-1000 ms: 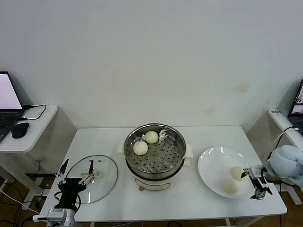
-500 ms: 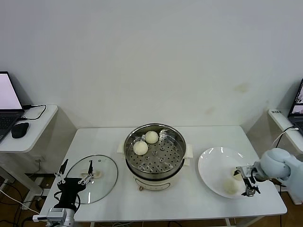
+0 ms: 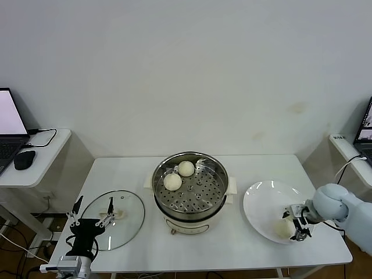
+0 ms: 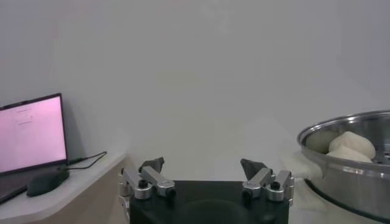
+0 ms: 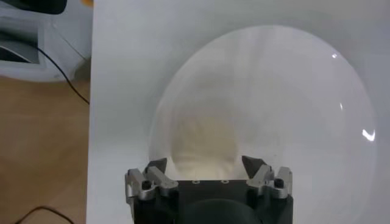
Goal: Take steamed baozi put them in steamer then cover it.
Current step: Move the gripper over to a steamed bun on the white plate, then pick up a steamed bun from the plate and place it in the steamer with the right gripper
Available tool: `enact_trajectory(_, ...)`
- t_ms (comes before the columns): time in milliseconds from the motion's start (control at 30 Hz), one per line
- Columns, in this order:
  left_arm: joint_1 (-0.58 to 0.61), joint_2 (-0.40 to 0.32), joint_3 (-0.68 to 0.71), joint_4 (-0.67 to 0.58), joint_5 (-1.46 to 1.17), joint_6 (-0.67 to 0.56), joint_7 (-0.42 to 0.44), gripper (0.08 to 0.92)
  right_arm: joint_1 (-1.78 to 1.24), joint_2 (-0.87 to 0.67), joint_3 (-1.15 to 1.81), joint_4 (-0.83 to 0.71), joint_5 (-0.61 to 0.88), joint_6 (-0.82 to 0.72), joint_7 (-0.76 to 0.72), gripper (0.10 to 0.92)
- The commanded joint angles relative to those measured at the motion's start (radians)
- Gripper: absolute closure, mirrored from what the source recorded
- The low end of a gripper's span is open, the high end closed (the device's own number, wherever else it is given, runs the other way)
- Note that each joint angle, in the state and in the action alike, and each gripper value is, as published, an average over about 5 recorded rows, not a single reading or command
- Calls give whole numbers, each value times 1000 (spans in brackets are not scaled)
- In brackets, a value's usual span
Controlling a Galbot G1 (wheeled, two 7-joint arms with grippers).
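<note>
The steel steamer (image 3: 189, 192) stands mid-table with two baozi (image 3: 172, 181) at the back left of its perforated tray; its rim (image 4: 348, 130) and a baozi (image 4: 351, 145) show in the left wrist view. On the white plate (image 3: 263, 203) at the right, my right gripper (image 3: 294, 223) is low over a baozi (image 3: 282, 230). The right wrist view shows that baozi (image 5: 201, 141) between the open fingertips (image 5: 157, 167), with small gaps either side. The glass cover (image 3: 123, 228) lies flat at the left. My left gripper (image 3: 92, 217) (image 4: 204, 164) hangs open over its near-left edge, holding nothing.
A side table at the far left carries a laptop (image 4: 30, 139) and a mouse (image 3: 24, 160). A second laptop sits on a stand at the far right (image 3: 365, 136). Bare tabletop lies between steamer and plate. The table's front edge is close behind the right gripper.
My right gripper has moved left over the plate and down onto the near baozi, its fingers now either side of it. The left arm, cover and steamer have not moved.
</note>
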Motion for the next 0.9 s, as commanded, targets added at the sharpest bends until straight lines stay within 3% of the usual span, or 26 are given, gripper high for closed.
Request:
enact_trajectory(33, 0, -1, 1, -1, 0, 0, 0, 177, -1, 11, 0, -6, 0, 0, -14, 342)
enact_trajectory(533, -1, -2, 1, -5, 0, 0, 0, 177, 72, -6, -6, 16, 31, 3, -34, 457)
enact_trajectory(900, -11, 0, 8, -7, 0, 2, 1, 177, 551, -51, -241, 50, 190, 2, -55, 465)
